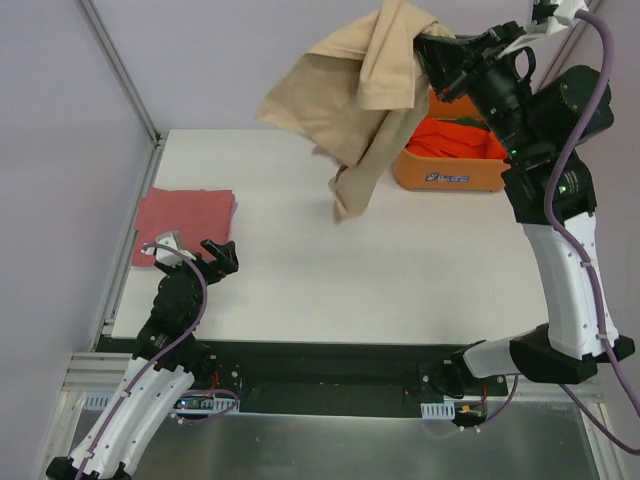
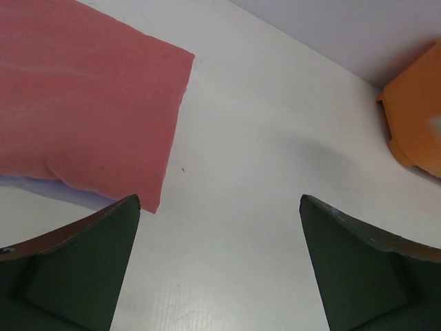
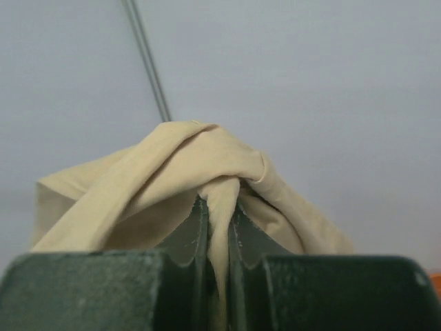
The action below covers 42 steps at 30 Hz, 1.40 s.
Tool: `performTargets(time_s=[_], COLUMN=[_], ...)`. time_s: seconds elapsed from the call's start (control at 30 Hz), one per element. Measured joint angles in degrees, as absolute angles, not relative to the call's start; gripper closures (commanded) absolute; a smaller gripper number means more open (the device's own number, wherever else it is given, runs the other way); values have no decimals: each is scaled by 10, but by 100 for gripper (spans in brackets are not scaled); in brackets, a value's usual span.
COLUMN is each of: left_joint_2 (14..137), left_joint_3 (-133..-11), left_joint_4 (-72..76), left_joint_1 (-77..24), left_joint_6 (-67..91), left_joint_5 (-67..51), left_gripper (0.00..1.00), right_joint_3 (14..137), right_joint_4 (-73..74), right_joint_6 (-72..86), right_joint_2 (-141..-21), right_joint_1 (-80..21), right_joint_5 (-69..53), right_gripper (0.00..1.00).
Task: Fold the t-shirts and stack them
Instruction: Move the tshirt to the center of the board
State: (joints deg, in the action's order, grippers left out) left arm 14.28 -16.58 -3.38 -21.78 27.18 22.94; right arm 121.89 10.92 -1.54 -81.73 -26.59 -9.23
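My right gripper (image 1: 432, 42) is shut on the beige t-shirt (image 1: 350, 100) and holds it high above the table's back; the cloth hangs crumpled with its lower end well above the table. In the right wrist view the beige t-shirt (image 3: 172, 179) is pinched between the fingers (image 3: 189, 231). A folded pinkish-red t-shirt (image 1: 185, 225) lies flat at the table's left edge; it also shows in the left wrist view (image 2: 83, 110). My left gripper (image 1: 195, 252) is open and empty, just right of that shirt. Orange shirts (image 1: 455, 138) lie in the bin.
An orange plastic bin (image 1: 450, 172) stands at the back right of the white table (image 1: 400, 270); its corner shows in the left wrist view (image 2: 417, 110). A bit of lavender cloth (image 2: 48, 187) peeks from under the red shirt. A metal frame post (image 1: 120, 65) rises at back left.
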Motion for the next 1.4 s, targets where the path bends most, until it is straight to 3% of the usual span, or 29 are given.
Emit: performTargets(time_s=[0.13, 0.27, 0.3, 0.37, 0.47, 0.57, 0.8, 1.03, 1.4], left_joint_2=[128, 111, 107, 105, 106, 117, 248, 425, 588], left_joint_3=[-167, -171, -172, -172, -172, -172, -198, -207, -189], left_joint_4=[-45, -72, -79, -90, -107, -112, -117, -96, 48], left_joint_1=[-218, -218, -218, -218, -218, -218, -218, -225, -298], left_joint_6=[294, 322, 329, 340, 356, 369, 387, 397, 449], left_joint_5=[226, 227, 227, 227, 224, 208, 86, -91, -166], left_gripper=[1, 1, 1, 1, 1, 1, 1, 3, 41], right_joint_3=[1091, 848, 778, 650, 474, 399, 393, 434, 587], right_joint_4=[65, 36, 30, 12, 22, 66, 84, 89, 96], right_joint_6=[36, 43, 44, 48, 62, 68, 56, 51, 82], right_joint_2=[-755, -684, -675, -671, -692, -705, -651, -646, -883], right_joint_1=[-266, -263, -257, -239, -184, -135, -128, -236, -416], right_joint_5=[-111, -34, -7, 41, 102, 140, 151, 110, 109], right_gripper=[92, 73, 60, 46, 3, 4, 4, 2, 5])
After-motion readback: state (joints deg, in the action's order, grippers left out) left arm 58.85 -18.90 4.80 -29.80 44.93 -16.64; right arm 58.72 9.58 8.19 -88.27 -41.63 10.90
